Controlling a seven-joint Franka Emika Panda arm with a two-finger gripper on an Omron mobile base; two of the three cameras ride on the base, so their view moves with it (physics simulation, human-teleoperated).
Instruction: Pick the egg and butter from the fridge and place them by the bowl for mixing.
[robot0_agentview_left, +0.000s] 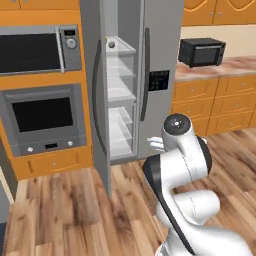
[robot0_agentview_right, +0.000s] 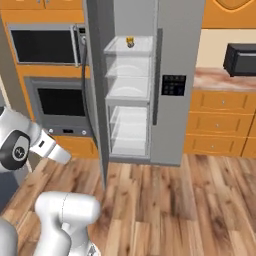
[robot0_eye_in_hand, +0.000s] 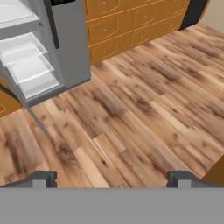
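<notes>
Here we face the fridge (robot0_agentview_left: 162, 50), its left door (robot0_agentview_left: 95, 90) swung wide on clear glass shelves (robot0_agentview_right: 127, 87). Beside it on the left sit a wall oven (robot0_agentview_left: 42, 117) and, above that, a microwave (robot0_agentview_left: 37, 50); a black toaster oven (robot0_agentview_left: 201, 51) rests on the counter (robot0_agentview_left: 230, 67) to the right. On the top shelf we spot the egg (robot0_agentview_left: 111, 44) and the butter (robot0_agentview_right: 129, 42). The gripper (robot0_eye_in_hand: 113, 178) hangs over wood floor (robot0_eye_in_hand: 144, 118), fingertips (robot0_eye_in_hand: 41, 179) spread fully apart, nothing between them.
</notes>
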